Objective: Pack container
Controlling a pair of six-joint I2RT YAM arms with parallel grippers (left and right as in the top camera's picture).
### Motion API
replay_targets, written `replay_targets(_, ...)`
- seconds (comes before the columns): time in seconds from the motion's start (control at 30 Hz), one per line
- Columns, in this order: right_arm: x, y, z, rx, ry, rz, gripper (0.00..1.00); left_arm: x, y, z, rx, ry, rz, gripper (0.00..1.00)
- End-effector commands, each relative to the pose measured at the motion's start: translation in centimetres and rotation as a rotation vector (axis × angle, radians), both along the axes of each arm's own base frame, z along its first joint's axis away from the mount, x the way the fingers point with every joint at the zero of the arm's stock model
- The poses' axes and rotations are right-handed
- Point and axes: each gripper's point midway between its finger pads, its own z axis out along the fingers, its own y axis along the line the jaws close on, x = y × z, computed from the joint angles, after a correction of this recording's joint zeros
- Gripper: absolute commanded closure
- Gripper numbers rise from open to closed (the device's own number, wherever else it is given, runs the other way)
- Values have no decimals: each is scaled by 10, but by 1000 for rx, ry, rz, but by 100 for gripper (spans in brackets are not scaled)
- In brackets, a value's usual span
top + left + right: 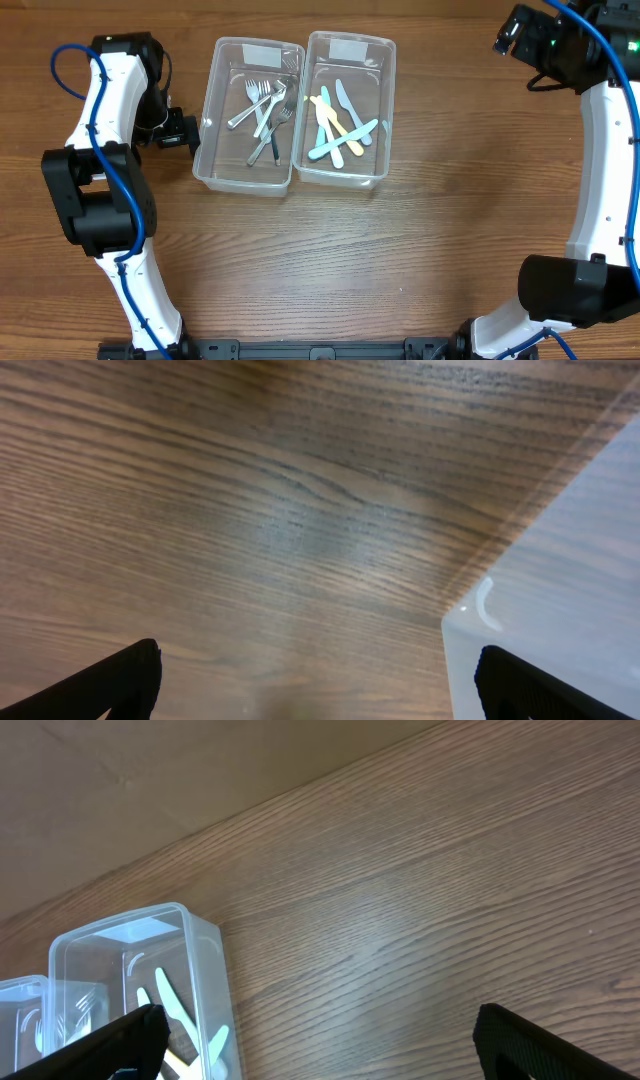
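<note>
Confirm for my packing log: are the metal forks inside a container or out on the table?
Inside. The forks lie piled in a clear container; none lies on the table in the overhead view.

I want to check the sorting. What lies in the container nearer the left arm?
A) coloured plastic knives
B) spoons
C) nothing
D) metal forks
D: the left container holds metal forks, while the coloured knives lie in the right container.
</note>
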Motion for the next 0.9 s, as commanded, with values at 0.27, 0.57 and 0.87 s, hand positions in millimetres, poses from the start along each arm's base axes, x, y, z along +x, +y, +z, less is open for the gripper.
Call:
replay_targets(0.27, 0, 0, 10, 0, -29, 1, 0, 9, -33, -2, -176, -37, 9, 0)
replay_targets(0.57, 0, 1, 10, 2, -29, 8, 0, 14, -71, -2, -237, -55, -37, 0)
replay_targets(0.87, -5, 22, 99, -78, -331, 192, 0, 46, -66, 56, -226, -206, -25, 0)
